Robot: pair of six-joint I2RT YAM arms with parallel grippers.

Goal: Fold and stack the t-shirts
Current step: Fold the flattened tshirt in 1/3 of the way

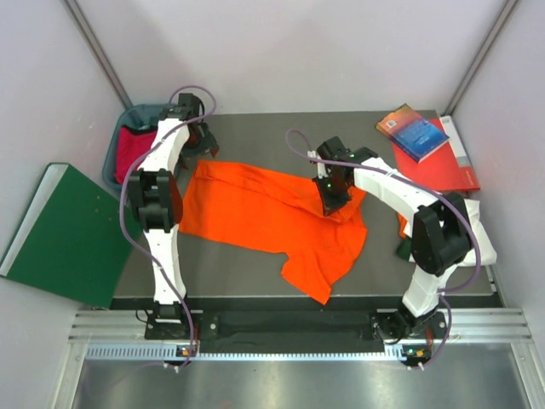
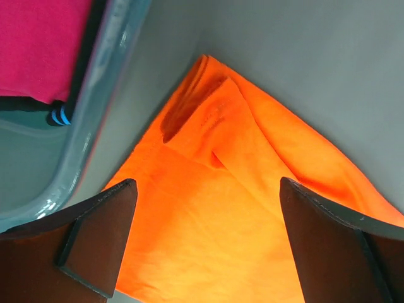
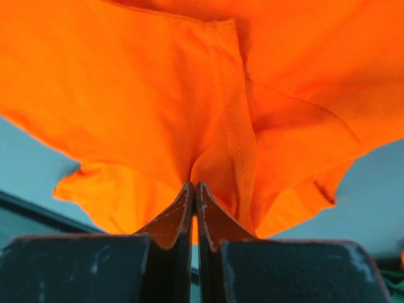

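We find the orange t-shirt (image 1: 272, 217) sprawled on the table (image 1: 255, 128), right gripper (image 3: 194, 187) shut above a seam fold, left gripper (image 2: 207, 186) gaping above its corner; limp and light, we judge it best taken by hemmed edges.

Two arms, the left arm (image 1: 162, 204) and the right arm (image 1: 400, 192), stand at the near edge of the table (image 1: 255, 136). On the table lie one orange t-shirt (image 1: 255, 209) and, at its far right corner, two books: one blue book (image 1: 415, 130) and one red book (image 1: 443, 162). One bin (image 1: 112, 162) at the table's far left corner holds one crimson t-shirt (image 1: 132, 146). One dark green cloth (image 1: 403, 250) shows at its right edge, mostly hidden. One green board (image 1: 64, 234) lies off its left side.
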